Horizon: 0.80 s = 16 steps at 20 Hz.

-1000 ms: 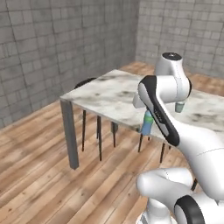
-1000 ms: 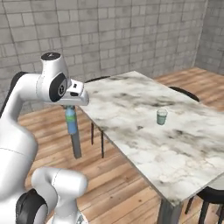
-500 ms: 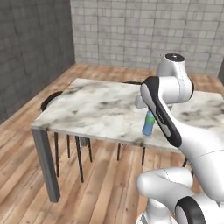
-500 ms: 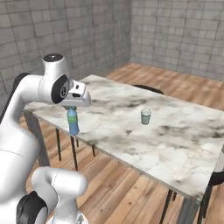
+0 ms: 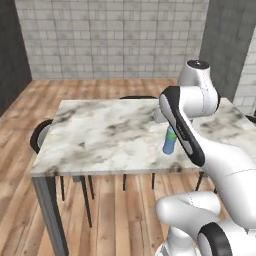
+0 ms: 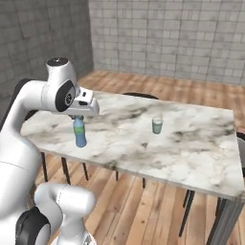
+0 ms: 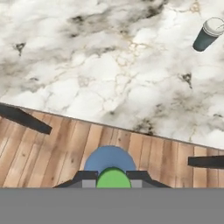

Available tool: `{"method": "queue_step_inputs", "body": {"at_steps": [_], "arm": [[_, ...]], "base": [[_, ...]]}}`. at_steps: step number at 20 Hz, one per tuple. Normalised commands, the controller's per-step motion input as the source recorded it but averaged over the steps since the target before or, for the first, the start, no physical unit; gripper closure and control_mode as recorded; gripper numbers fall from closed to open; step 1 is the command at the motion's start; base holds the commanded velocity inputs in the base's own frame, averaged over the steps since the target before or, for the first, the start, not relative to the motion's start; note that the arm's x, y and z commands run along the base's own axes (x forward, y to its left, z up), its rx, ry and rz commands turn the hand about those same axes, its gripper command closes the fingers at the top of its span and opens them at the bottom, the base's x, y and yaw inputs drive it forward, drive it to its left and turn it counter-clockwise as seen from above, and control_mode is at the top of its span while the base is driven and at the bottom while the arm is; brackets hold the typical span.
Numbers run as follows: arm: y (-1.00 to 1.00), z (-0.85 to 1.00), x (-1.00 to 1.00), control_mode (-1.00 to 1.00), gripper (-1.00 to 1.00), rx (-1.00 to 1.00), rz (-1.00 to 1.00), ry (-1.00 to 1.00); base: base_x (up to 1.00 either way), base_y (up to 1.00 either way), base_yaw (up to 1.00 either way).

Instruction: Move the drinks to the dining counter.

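We are holding blue bottle [image 6: 80, 133] by green cap [image 7: 113, 178], gripper [image 6: 78, 116] clamped on it. Teal cup [image 6: 157, 125] is standing on dining counter [image 6: 191, 158], far from near edge: first drink is done. Bottle is hanging above floor just off counter's near edge in hand view. Remaining: carrying bottle over marble, lowering, releasing.

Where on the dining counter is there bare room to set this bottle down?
Nearly all of the dining counter is bare. Only the teal cup stands on it, mid-table toward the far edge. The near strip ahead of the held blue bottle is free.
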Motion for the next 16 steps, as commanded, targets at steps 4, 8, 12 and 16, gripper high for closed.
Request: {"method": "queue_step_inputs", "body": {"at_steps": [4,8,12,16], "arm": [[0.00,0.00,0.00,1.00,1.00,0.00,0.00,0.00],[0.00,0.00,0.00,1.00,1.00,0.00,0.00,0.00],[0.00,0.00,0.00,1.00,1.00,0.00,0.00,0.00],[0.00,0.00,0.00,1.00,1.00,0.00,0.00,0.00]], "base": [[0.23,0.16,-0.53],[0.26,0.00,-0.42],[0.25,0.15,-0.24],[0.36,0.34,-0.02]]}}
